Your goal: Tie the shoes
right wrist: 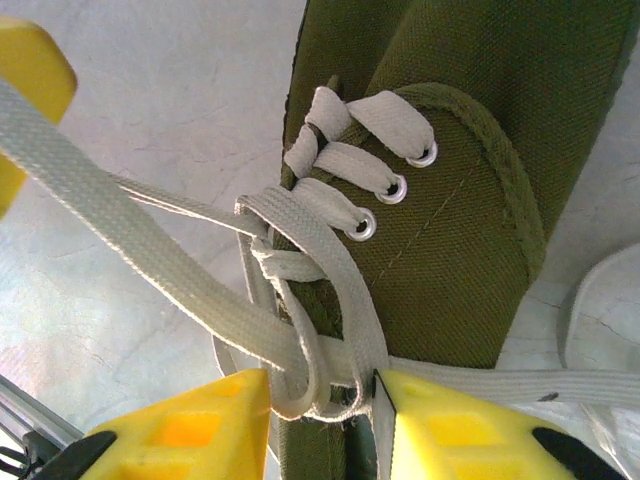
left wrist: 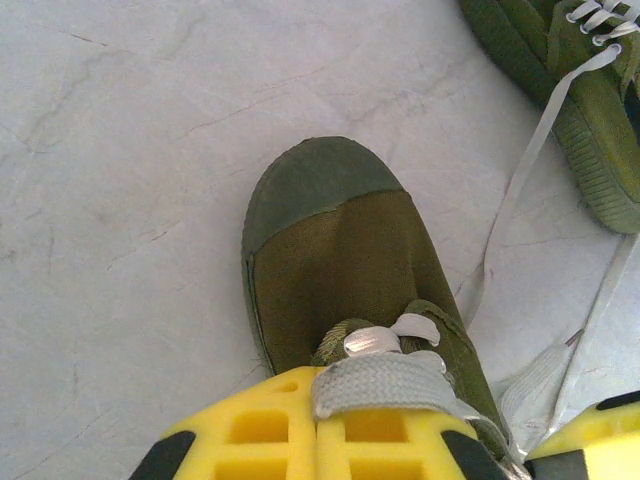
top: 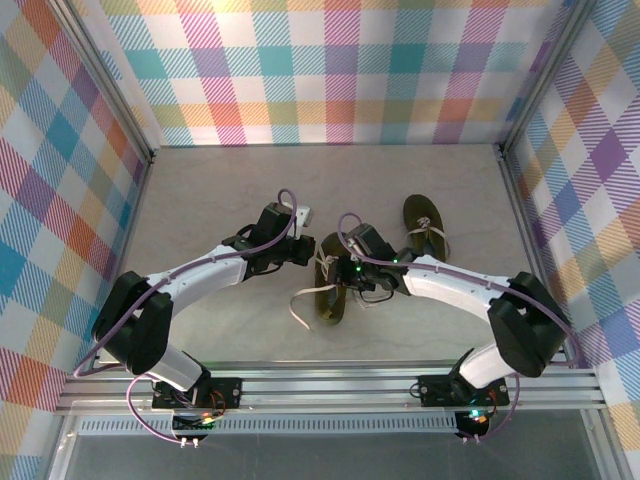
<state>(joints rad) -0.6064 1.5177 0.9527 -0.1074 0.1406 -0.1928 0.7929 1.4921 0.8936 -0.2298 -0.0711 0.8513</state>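
Observation:
Two olive-brown shoes lie on the table. The near shoe (top: 330, 288) is between both grippers; the other shoe (top: 428, 226) lies further back on the right. My left gripper (left wrist: 318, 378) hangs over the near shoe's (left wrist: 335, 250) lacing, shut on a pale lace (left wrist: 390, 385) that folds across its yellow fingers. My right gripper (right wrist: 322, 400) stands open astride the lace crossing (right wrist: 310, 350) on the shoe's tongue, with a loose loop between its fingers. One taut lace (right wrist: 120, 210) runs up and left from that crossing. The eyelets (right wrist: 392, 188) are threaded.
The second shoe (left wrist: 580, 110) lies close by on the right, its laces (left wrist: 520, 190) trailing over the pale marbled tabletop (top: 230, 190). A loose lace end (top: 298, 306) lies near the front. Plaid walls (top: 60, 180) enclose three sides, and an aluminium rail (top: 320, 385) runs along the near edge.

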